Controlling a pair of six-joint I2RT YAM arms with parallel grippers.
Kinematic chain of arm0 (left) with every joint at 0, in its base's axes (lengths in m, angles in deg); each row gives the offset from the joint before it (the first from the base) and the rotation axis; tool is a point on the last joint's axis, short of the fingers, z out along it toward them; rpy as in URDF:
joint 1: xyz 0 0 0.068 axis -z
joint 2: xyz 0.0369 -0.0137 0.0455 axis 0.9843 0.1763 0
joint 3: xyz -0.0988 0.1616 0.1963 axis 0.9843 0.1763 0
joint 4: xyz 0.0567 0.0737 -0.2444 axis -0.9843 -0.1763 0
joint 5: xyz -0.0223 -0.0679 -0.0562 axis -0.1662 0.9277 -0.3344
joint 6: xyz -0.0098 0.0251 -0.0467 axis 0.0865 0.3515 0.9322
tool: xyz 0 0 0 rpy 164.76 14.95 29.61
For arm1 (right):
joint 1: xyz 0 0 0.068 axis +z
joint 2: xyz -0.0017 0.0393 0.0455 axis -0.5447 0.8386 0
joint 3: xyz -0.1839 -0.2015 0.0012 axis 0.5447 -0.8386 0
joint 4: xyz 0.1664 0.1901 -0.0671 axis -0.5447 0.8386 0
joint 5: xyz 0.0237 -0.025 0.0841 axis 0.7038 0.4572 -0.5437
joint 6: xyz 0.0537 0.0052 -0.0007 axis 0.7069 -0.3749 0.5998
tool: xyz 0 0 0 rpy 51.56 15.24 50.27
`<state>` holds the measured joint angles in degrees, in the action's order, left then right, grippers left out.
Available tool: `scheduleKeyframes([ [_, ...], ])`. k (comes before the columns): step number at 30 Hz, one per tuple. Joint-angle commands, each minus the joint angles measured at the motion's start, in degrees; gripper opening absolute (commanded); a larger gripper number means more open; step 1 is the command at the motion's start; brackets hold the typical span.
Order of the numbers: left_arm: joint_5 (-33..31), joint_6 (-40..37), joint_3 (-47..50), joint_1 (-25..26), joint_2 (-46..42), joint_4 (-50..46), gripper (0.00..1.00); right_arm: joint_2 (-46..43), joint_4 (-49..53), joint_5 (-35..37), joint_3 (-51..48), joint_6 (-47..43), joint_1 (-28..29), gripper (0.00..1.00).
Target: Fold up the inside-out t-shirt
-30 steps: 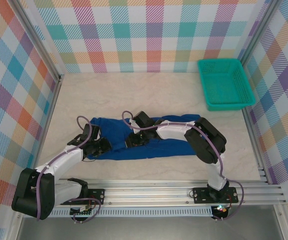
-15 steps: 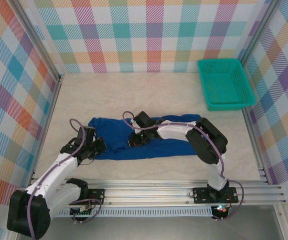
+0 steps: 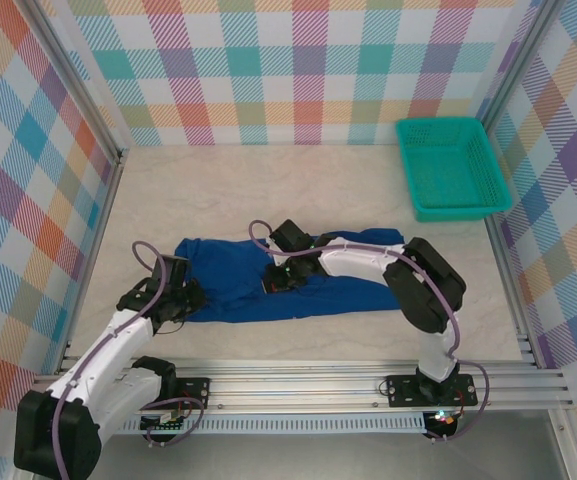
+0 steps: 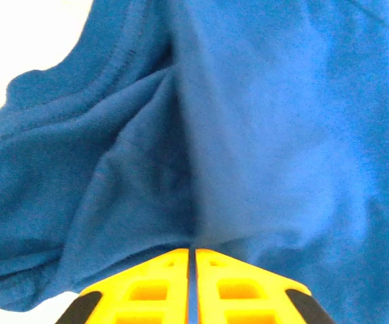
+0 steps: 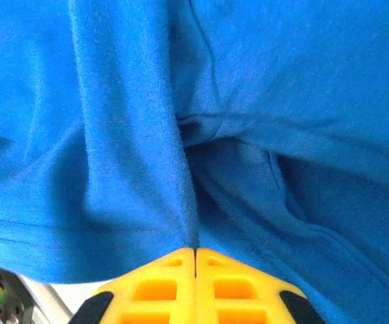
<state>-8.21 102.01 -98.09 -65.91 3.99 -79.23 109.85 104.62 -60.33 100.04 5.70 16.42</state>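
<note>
Since a second ago the left arm has drawn back toward its own near-left corner, its claw sliding leftward along the near edge of the cloth, while the right arm has kept almost the same place.

Plaid walls [image 3: 268, 70] close in the pale counter [image 3: 268, 185] on three sides, and a metal rail [image 3: 298, 385] runs along the near edge. The inside-out t-shirt [image 3: 230, 272] lies as a long, rumpled blue band across the middle of the counter, its right end close to the teal basket [image 3: 453, 165] in the far right corner.

The right arm [image 3: 368, 258] lies across the right half of the shirt and covers part of it. The left arm [image 3: 118, 335] reaches in over bare counter.

The left claw [image 3: 183, 298] sits at the shirt's near-left corner. From its wrist, the left claw [image 4: 191, 260] has its yellow fingers pressed together, with a ridge of cloth running into the slit. The right claw [image 3: 274, 286] rests mid-shirt. From its wrist, the right claw [image 5: 194, 255] is likewise pinched closed on a fold.

Cloth hides both bites themselves, and sleeves and hem cannot be told apart.
</note>
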Motion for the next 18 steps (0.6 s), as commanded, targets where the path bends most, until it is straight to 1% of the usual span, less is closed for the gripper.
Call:
scheduleKeyframes([
  [1, -5.8, -1.0, -2.0, -1.1, 2.3, -1.3, 0.24, 1.7, 4.8, 2.6, 1.5, -1.0, -0.5, 0.12],
  [3, -8.1, -1.5, -3.0, -1.1, 2.6, -1.9, 0.34, 0.4, 5.3, 4.0, 1.3, -1.8, -0.5, 0.16],
  [5, -8.2, -1.8, -3.5, -1.1, 1.7, -2.3, 0.41, -1.7, 4.1, 4.3, 0.4, -3.5, -0.2, 0.21],
  [7, -5.5, -1.8, -3.1, -1.0, 0.4, -2.2, 0.46, -3.4, 2.1, 3.6, -0.5, -5.0, 0.3, 0.26],
  [9, 0.1, -0.3, -2.1, -0.9, -0.7, -1.9, 0.5, -4.4, -0.5, 2.0, -1.4, -5.5, 0.9, 0.3],
  [11, 5.4, 1.9, -0.5, 0.0, -1.5, -1.6, 0.51, -4.5, -3.0, 0.2, -2.0, -4.6, 1.2, 0.32],
  [12, 6.6, 2.7, 0.1, 0.5, -1.8, -1.9, 0.51, -4.4, -3.9, -0.3, -2.1, -4.1, 1.2, 0.32],
  [15, 7.2, 4.2, 1.9, 2.4, -3.8, -3.3, 0.49, -3.4, -4.4, -0.6, -1.8, -3.8, 1.3, 0.32],
  [18, 8.4, 4.9, 3.3, 3.0, -3.5, -1.5, 0.45, -2.4, -4.5, -1.0, -1.1, -3.7, 1.3, 0.32],
])
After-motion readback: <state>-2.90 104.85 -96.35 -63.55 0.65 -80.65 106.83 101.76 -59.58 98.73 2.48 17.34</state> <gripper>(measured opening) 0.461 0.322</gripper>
